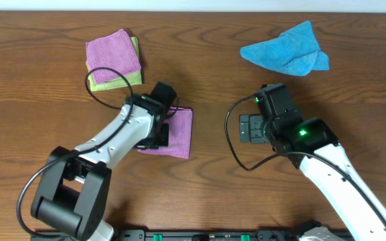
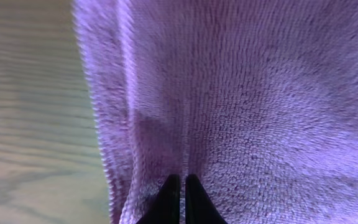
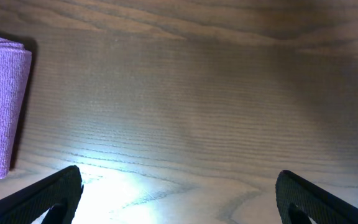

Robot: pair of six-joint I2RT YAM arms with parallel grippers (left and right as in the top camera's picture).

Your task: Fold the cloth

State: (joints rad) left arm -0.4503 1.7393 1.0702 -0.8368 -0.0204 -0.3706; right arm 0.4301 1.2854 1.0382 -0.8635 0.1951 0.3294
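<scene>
The cloth (image 1: pixel 179 134) lies folded into a small mauve rectangle on the wooden table, just left of centre. My left gripper (image 1: pixel 159 134) is down over its left part. In the left wrist view the terry surface of the cloth (image 2: pixel 260 93) fills most of the frame, and the left gripper (image 2: pixel 179 186) is shut, its black fingertips (image 2: pixel 169 193) together and resting on the fabric beside a folded edge. My right gripper (image 1: pixel 250 127) hovers open over bare wood to the right of the cloth. Its wrist view shows the right gripper (image 3: pixel 179 186) wide apart, with the cloth's folded edge (image 3: pixel 2 106) at far left.
A brighter pink-purple cloth (image 1: pixel 112 55) lies folded on a yellow-green one (image 1: pixel 129 79) at the back left. A crumpled blue cloth (image 1: pixel 290 50) sits at the back right. The arm bases stand along the front edge.
</scene>
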